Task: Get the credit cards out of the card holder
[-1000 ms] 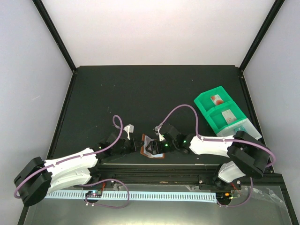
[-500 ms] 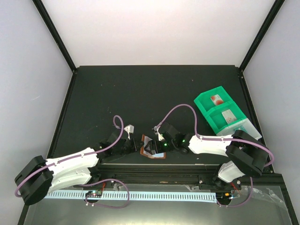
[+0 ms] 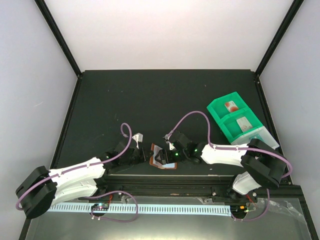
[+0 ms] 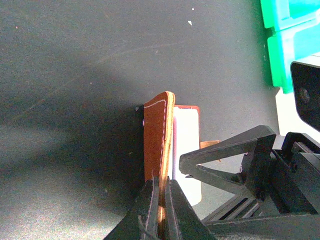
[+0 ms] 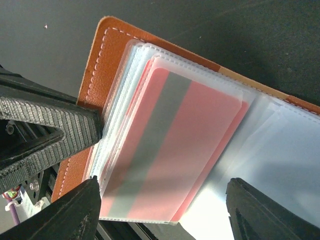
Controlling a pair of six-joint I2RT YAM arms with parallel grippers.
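Observation:
The card holder [image 3: 162,159], brown leather, lies open at the table's near edge between both arms. My left gripper [image 4: 161,197] is shut on its raised leather flap [image 4: 156,132]; in the top view this gripper [image 3: 145,154] sits left of the holder. My right gripper [image 5: 167,202] is open, its two fingertips on either side of the clear sleeves. A red credit card with a grey stripe [image 5: 165,150] sits inside the top sleeve. In the top view the right gripper [image 3: 170,156] hovers over the holder. Its fingers [image 4: 225,150] reach in beside the white sleeves [image 4: 186,145].
A green compartmented tray [image 3: 218,108] stands at the right, holding a white card with a red mark [image 3: 230,106] and a greyish card [image 3: 244,125]. The tray's corner [image 4: 290,45] also shows in the left wrist view. A small white piece [image 3: 137,136] lies behind the left gripper.
The right gripper has shifted slightly over the open holder. The left gripper keeps its hold on the flap and has not moved.

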